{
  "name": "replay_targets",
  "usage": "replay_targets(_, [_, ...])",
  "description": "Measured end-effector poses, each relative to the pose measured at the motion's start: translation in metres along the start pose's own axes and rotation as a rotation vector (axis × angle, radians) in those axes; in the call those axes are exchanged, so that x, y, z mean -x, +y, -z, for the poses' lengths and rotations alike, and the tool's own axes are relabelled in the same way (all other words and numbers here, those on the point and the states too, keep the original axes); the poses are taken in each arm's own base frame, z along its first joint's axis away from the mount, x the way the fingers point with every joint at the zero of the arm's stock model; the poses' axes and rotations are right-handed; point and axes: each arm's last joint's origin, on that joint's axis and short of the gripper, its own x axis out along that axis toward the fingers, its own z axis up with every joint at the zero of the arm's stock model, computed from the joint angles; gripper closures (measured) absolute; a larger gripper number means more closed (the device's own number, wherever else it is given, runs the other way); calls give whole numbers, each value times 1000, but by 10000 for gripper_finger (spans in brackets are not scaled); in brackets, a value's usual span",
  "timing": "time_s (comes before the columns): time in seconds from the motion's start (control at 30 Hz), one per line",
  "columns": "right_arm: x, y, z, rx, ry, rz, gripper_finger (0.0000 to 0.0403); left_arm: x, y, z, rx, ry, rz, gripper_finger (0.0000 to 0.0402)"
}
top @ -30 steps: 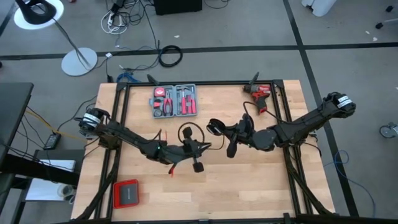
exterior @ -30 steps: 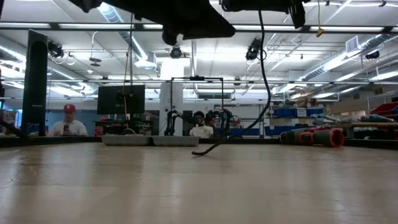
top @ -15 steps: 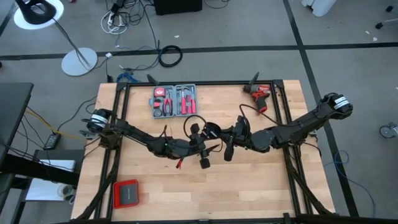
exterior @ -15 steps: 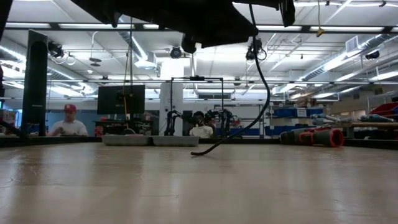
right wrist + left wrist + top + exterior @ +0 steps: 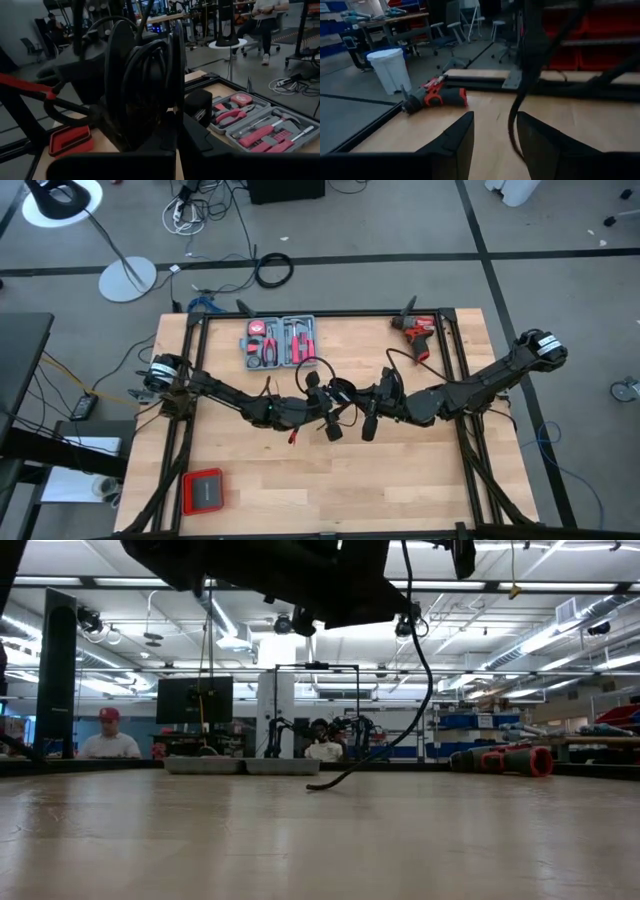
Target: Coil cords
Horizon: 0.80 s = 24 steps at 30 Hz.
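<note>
Overhead view: even, diffuse illumination; the wooden tabletop (image 5: 400, 470) is bright, with only soft, short shadows beneath the arms. A round white stand shows bright at 11 o'clock. Low view: rows of ceiling lights (image 5: 560, 585) backlight the scene, so the arm parts at 12 o'clock read as black silhouettes; the near tabletop is soft. Left wrist view: dim, the near cable (image 5: 517, 115) blurred. Right wrist view: foreground coil (image 5: 145, 90) dark, background sharper.
</note>
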Motion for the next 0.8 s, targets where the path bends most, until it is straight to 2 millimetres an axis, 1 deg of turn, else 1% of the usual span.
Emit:
replay_targets(0.33, [0, 0, -1, -26, -8, 1, 403, -2, 1, -5, 35, -50, 105, 250])
replay_targets(0.5, [0, 1, -2, -37, -9, -22, 403, -2, 1, -6, 39, -56, 109, 250])
replay_targets(0.6, [0, 1, -2, -45, -12, -25, 403, -4, 4, -7, 73, -69, 102, 254])
replay_targets(0.67, [0, 1, -2, -45, -12, -24, 403, -4, 5, -7, 84, -68, 99, 269])
replay_targets(0.7, [0, 1, -2, -44, -12, -22, 403, -5, 5, -7, 91, -66, 99, 284])
replay_targets(0.73, [0, 1, -2, -44, -12, -22, 403, -5, 5, -7, 94, -65, 101, 303])
replay_targets(0.8, [0, 1, -2, -43, -11, -23, 403, -5, 5, -7, 93, -65, 109, 357])
